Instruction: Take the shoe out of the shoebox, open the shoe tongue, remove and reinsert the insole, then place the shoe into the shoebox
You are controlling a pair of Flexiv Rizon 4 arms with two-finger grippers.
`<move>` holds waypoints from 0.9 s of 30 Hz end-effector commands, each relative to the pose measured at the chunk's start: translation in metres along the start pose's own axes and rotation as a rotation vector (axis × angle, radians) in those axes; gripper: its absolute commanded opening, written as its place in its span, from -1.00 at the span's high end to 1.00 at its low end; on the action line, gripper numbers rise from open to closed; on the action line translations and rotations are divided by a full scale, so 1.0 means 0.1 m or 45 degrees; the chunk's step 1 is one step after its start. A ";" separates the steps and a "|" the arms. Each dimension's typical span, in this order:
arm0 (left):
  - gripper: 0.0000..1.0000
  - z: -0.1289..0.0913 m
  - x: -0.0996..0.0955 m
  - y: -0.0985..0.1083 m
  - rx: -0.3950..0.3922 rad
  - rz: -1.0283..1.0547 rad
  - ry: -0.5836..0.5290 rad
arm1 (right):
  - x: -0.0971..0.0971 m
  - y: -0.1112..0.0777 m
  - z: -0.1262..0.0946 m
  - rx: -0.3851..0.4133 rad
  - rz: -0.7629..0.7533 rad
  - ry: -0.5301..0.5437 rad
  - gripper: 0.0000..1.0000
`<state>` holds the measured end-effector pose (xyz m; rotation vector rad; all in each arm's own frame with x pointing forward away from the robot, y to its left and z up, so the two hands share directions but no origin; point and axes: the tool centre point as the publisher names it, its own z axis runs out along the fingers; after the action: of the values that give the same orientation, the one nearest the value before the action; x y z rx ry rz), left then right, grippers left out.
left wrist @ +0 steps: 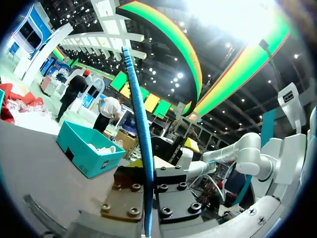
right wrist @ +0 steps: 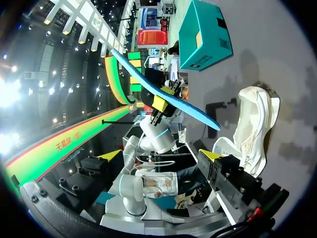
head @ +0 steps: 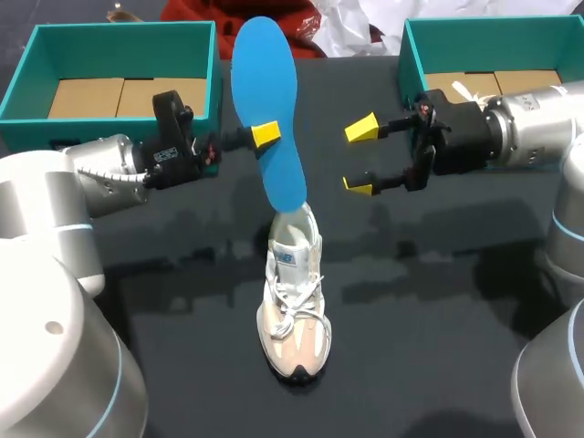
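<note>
- Nearest the head camera, the grey bulk of the left arm (head: 55,347) and the right arm (head: 552,383) was seen at the lower corners.
- Just beyond them the shoe (head: 294,310) was stood on its sole on the dark counter (head: 438,301). Its toe was turned toward the camera, and it lay outside both boxes.
- The left hand (head: 262,136) was closed on the blue insole (head: 265,82), which was pinched about midway along its length and held nearly on end.
- The insole's lower end was held in the air above the shoe, clear of its heel opening.
- The right hand (head: 359,157) was held open and empty, beside the insole and well apart from the shoe.
- 2 boxes were set at the far corners, the left teal box (head: 109,35) and the right teal box (head: 493,26). Each was lined with cardboard.
- The insole step was judged to be in hand. Whether the insole had just been drawn out or was about to be fed back in could not be told.
- Because the shoe was held by nothing, it could be tipped or slid if the insole were pressed down into it.
- Because the insole was gripped at 1 place only, its free end could be bent or folded at the collar, or the insole could be turned in the grip.
- The way in could be blocked if the tongue were to sag inward.
</note>
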<state>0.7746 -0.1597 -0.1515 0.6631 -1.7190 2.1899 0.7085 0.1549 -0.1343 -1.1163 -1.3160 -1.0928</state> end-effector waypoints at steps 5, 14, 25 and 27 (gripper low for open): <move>1.00 0.04 0.08 0.06 -0.069 0.433 0.064 | -0.01 0.00 0.01 -0.001 0.001 -0.002 -1.00; 1.00 -0.02 0.21 0.01 -0.159 1.247 0.160 | -0.01 0.00 0.01 -0.001 0.001 -0.002 -1.00; 1.00 -0.02 0.21 0.00 -0.162 1.324 0.158 | -0.01 0.00 0.01 -0.001 0.001 -0.002 -1.00; 1.00 -0.01 0.21 -0.03 -0.166 1.415 0.208 | -0.01 0.00 0.01 -0.001 0.001 -0.002 -1.00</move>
<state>0.7575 -0.1583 -0.1409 -0.3368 -2.3199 2.5149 0.7092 0.1549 -0.1342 -1.1165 -1.3161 -1.0916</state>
